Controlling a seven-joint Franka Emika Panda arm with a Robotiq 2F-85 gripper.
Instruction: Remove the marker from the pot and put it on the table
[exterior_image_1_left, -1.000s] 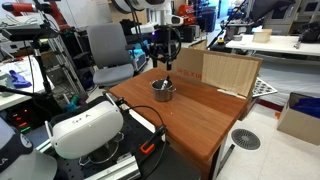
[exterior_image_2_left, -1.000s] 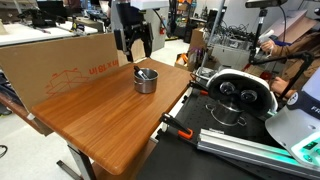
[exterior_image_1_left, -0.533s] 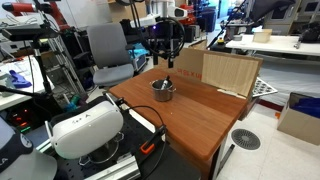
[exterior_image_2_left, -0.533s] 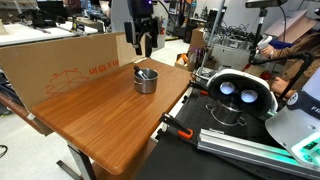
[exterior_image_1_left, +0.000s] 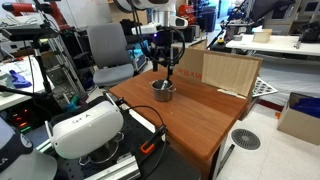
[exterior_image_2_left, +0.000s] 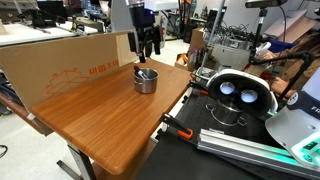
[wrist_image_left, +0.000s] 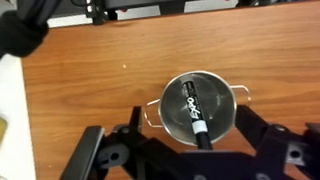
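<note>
The claw (wrist_image_left: 178, 150) hangs released and empty just above the pot (wrist_image_left: 232, 98); its jaws stand wide to both sides in the wrist view. The marker (wrist_image_left: 193, 108) lies slanted inside the pot, one end at the far rim. I think the jaws should cross the marker's body, come straight down and not strike the rim; the light pot may slide or rise with it. The pot stands on the far part of the desk (wrist_image_left: 90, 70); a plywood board (exterior_image_1_left: 230, 72) stands to its right, a white headset (exterior_image_1_left: 85, 128) near, well apart; nothing blocks the way.
</note>
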